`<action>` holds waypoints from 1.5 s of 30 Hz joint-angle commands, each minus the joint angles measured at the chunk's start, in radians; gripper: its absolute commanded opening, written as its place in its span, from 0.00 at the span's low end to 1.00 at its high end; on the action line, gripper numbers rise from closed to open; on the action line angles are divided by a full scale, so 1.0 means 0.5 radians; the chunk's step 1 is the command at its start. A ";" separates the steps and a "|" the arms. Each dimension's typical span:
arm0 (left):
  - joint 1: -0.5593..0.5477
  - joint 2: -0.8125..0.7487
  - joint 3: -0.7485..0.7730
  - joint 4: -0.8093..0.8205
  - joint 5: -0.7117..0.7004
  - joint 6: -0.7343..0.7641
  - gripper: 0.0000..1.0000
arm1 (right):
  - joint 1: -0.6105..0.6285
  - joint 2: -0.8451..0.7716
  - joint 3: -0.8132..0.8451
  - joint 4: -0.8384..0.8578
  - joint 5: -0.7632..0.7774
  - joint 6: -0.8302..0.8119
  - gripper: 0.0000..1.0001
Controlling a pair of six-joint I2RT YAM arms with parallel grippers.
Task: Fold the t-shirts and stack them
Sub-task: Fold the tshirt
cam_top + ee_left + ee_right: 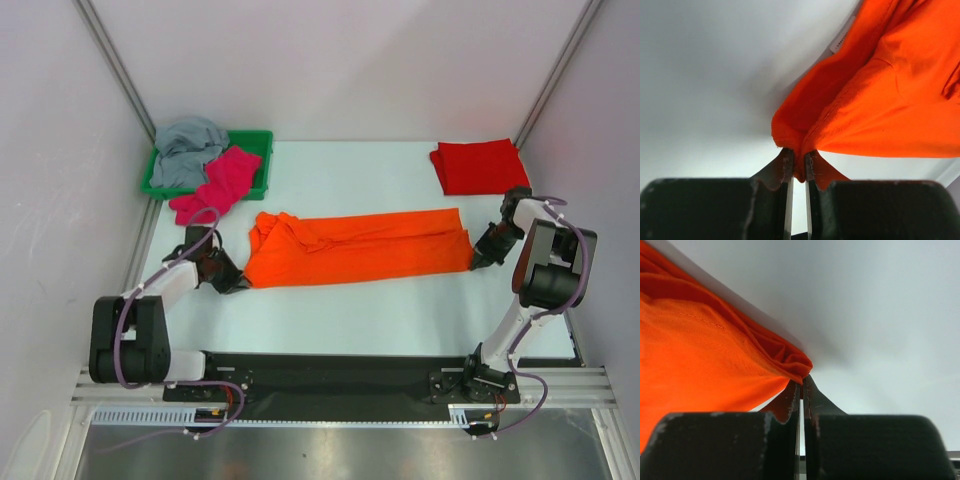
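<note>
The left gripper has its jaws pressed almost together on a bunched corner of the orange t-shirt, a thin wad of cloth showing in the slit between them; the right gripper pinches the other end in the same way, with a gathered fold of the hem caught at the very tips. Each bite looks shallow, so I judge that a pull apart along the shirt's length could draw the cloth out of one pair of jaws; the right-hand grip seems the slighter.

From above, the orange t-shirt lies as a long band across the middle of the table, stretched between the two arms; its left end is rumpled and heaped, its right end flatter. If one arm lifts higher or sooner than the other, the next fold would likely land skewed; the heaped left end may also trap creases inside.

Further out, a folded red t-shirt rests at the far right; a magenta pink t-shirt spills over the green tray onto the table, near the left arm, and a wide swing there might drag it; a grey t-shirt lies in the tray.
</note>
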 commanded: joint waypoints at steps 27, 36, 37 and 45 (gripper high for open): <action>-0.505 -0.156 0.708 -0.120 -0.092 0.043 0.63 | 0.534 -0.502 0.322 -0.458 0.311 -0.042 0.65; -0.699 0.436 1.000 -0.001 -0.181 -0.212 0.55 | 0.580 -0.557 0.347 -0.489 0.289 -0.057 0.64; -0.711 0.534 1.021 0.015 -0.181 -0.227 0.54 | 0.580 -0.570 0.335 -0.489 0.289 -0.063 0.64; -0.785 0.897 1.236 0.052 -0.205 -0.267 0.54 | 0.550 -0.631 0.273 -0.492 0.289 -0.094 0.64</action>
